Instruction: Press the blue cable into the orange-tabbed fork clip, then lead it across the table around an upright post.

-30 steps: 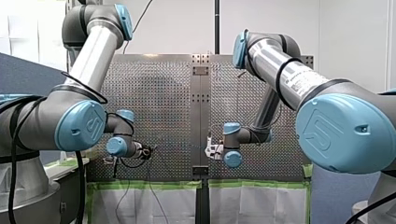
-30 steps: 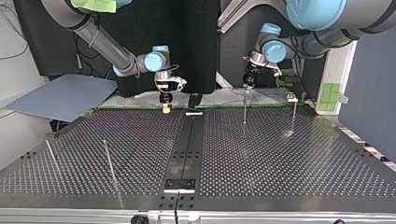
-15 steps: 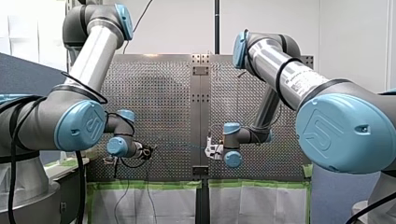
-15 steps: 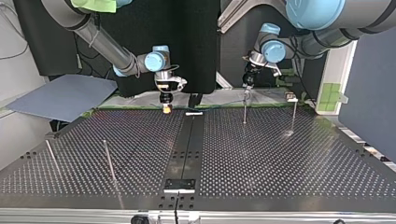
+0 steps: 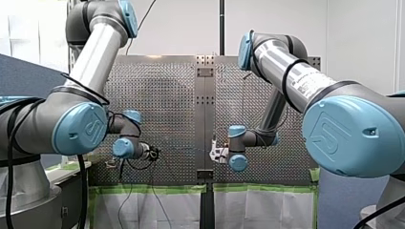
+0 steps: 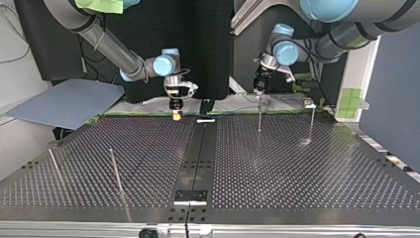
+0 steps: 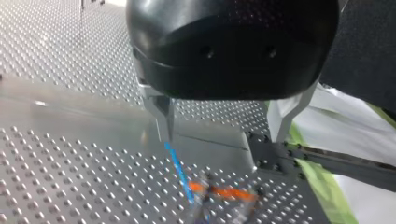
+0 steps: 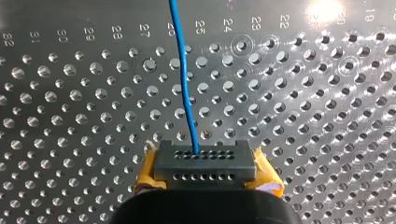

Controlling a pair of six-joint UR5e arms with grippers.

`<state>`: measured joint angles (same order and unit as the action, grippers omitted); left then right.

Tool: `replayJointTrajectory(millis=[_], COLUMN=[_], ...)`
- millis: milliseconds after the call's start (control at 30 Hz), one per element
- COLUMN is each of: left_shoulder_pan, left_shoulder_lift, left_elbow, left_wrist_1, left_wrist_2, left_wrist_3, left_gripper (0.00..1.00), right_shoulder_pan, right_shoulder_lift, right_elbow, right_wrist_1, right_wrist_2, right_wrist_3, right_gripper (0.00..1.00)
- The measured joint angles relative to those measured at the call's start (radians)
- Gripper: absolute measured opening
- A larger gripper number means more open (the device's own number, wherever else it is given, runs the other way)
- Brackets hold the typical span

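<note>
Clenching the blue cable (image 8: 184, 93), my right claw (image 8: 201, 158) hangs over the desk (image 8: 70, 116); my left claw (image 7: 224, 140) gapes near the orange-tabbed fork clip (image 7: 219, 193).

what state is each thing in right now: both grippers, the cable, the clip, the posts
left gripper, open, metal fingers apart above the clip
right gripper, shut on the blue cable
blue cable, held by the right gripper, reaches the fork clip
fork clip, cable meets it; too blurred to tell if seated
upright posts, standing
</note>
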<state>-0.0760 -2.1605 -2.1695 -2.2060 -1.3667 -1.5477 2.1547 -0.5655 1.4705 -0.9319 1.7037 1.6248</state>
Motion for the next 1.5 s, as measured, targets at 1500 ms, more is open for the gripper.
replayJointTrajectory(millis=[1500], left_shoulder_pan=[-0.267], left_shoulder_lift=[-0.067], left_elbow=[0.14], left_wrist_1=[0.102], left_wrist_2=[-0.426], left_wrist_3=[-0.169], left_gripper=[1.0], right_shoulder_pan=[0.003], right_shoulder_lift=[0.003], right_elbow=[0.0], right_wrist_1=[0.0], right_wrist_2=[-0.018], right_wrist_3=[0.008], right_gripper=[0.0])
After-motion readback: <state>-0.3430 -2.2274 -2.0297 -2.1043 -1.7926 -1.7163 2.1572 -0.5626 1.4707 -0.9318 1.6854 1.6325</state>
